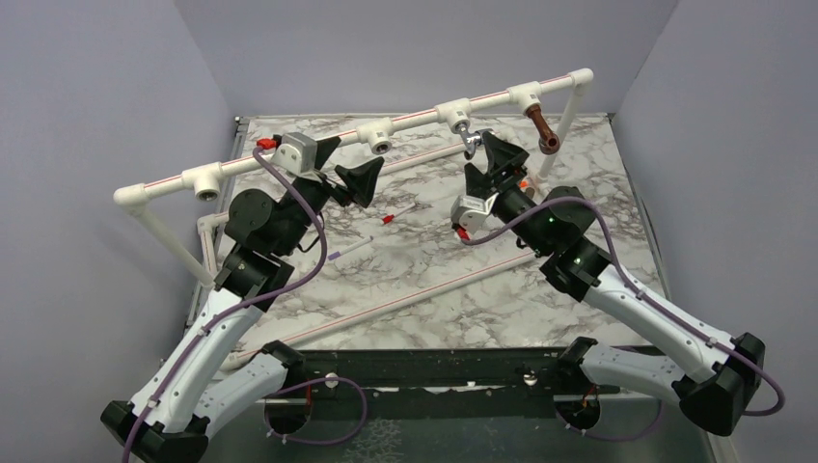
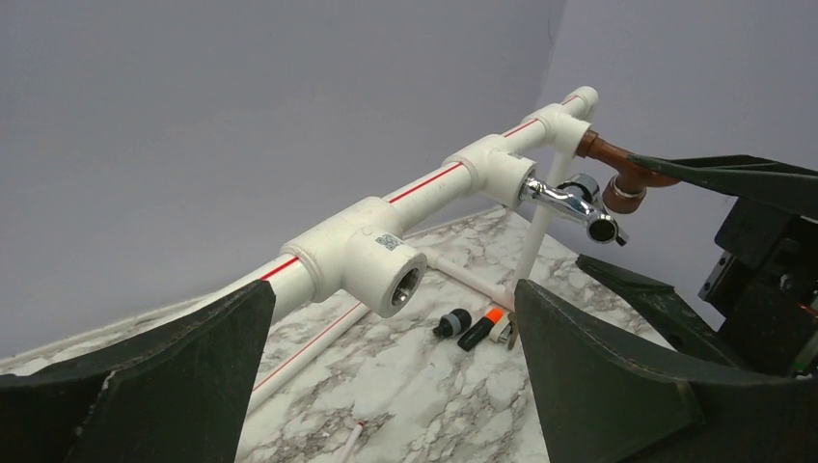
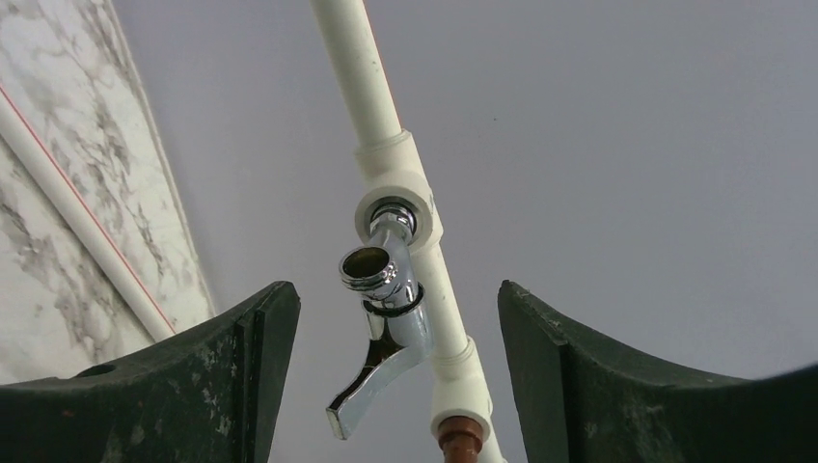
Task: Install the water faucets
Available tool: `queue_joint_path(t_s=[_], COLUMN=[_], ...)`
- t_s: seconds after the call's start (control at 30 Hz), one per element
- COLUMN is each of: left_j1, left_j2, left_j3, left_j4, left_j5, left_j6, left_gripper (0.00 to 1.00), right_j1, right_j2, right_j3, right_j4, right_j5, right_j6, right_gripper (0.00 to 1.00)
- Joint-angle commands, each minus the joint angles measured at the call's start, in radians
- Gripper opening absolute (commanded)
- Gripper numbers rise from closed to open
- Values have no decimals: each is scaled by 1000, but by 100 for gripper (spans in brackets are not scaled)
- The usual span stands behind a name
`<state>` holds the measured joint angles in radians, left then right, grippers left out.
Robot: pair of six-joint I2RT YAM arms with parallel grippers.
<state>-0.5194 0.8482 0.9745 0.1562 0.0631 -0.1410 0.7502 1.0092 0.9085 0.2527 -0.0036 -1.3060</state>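
While both arms are reaching toward the far edge of the desk (image 1: pixel 434 280), the right gripper (image 3: pixel 394 294) is sitting spread wide around the chrome faucet (image 3: pixel 386 318). One finger is hanging out on each side of it with a clear gap both ways, so it's released and not clamping anything. In the right wrist view neither finger is touching the metal.

That chrome faucet is sticking out of a white tee socket (image 3: pixel 400 207) on the raised white pipe (image 1: pixel 289 164) that's running over the far edge of the desk, right of the middle. In the right wrist view its spout opening is facing the camera and its lever handle is pointing down toward the bottom of the frame. The reddish-brown faucet (image 1: pixel 543 130) is hanging from the next socket along, over toward the far right corner, spout pointing down.

The left gripper (image 2: pixel 394 289) is gaping wide too and holding nothing. It's hovering in front of an open tee socket (image 2: pixel 371 260) on the same pipe, left of the chrome one, apart from it. Can't tell from the top view how near the fingers are getting to the pipe.

Down on the desk a thin stick with a red tip (image 1: pixel 391 220) is lying between the two grippers.
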Motion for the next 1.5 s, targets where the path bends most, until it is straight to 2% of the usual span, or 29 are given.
queue_joint_path(t_s=[0.0,0.3,0.43,0.6,0.73,0.87,1.03,1.23,1.47], left_j1=[-3,-4,-4,-4,-4,-4,-4,-4,-4], left_j2=[-26,-34,-34,-33,-31,-30,-26,-24,-21], left_j3=[-9,-25,-25,-25,-26,-26,-26,-27,-25], left_j4=[34,49,50,51,51,51,52,52,49], left_j5=[-7,-7,-4,-3,-4,-3,-1,-1,2], left_j6=[1,-1,-3,-5,-5,-6,-7,-8,-11], left_gripper=[95,95,95,95,95,95,95,95,95], right_j1=[5,5,5,5,5,5,5,6,5], right_j2=[51,135,149,158,172,184,194,170,147], right_j3=[-21,-15,-25,-16,-16,-15,-9,-35,-33], right_j4=[169,287,335,337,347,369,355,364,370], right_j5=[95,159,172,150,148,164,165,132,119], right_j6=[-134,-172,-142,-79,-58,-24,54,238,595], right_gripper=[77,67,63,50,46,33,2,1,1])
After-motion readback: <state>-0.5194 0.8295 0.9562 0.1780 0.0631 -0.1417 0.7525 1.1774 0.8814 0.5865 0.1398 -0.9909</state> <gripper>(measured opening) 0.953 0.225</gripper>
